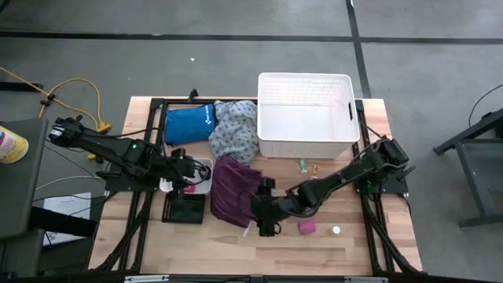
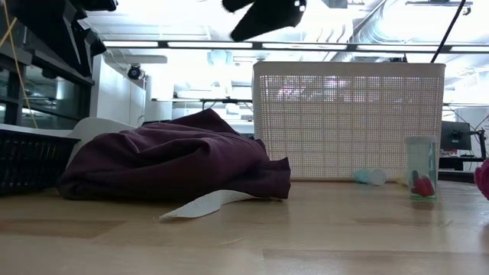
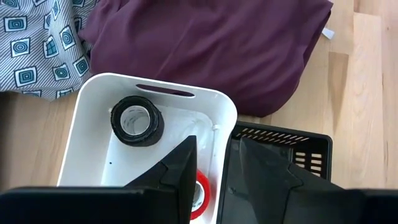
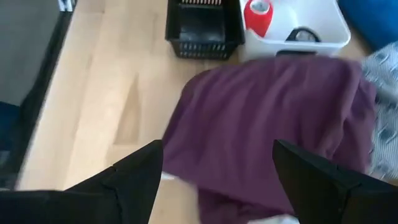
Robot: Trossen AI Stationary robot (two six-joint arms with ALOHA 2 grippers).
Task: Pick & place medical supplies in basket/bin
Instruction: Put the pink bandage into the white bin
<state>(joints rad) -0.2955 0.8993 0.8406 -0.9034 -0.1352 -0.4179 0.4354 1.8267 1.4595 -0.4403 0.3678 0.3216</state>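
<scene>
The right gripper's (image 4: 214,171) fingers (image 4: 134,177) spread wide apart, empty, above the maroon cloth (image 4: 273,118). The left gripper's (image 3: 214,165) fingers stand slightly apart over the small white tray (image 3: 93,124), beside that cloth. The large white basket (image 1: 306,134) sits behind the cloth.

The red roll (image 3: 200,194) is lying half hidden behind the left gripper's fingers (image 3: 180,171) in the small white tray (image 3: 87,118). The black mesh crate (image 3: 292,149) is running off the frame at five o'clock. The right wrist view is blurring the maroon cloth (image 4: 267,124). The vial's (image 2: 421,168) contents are showing red in the low view.
</scene>
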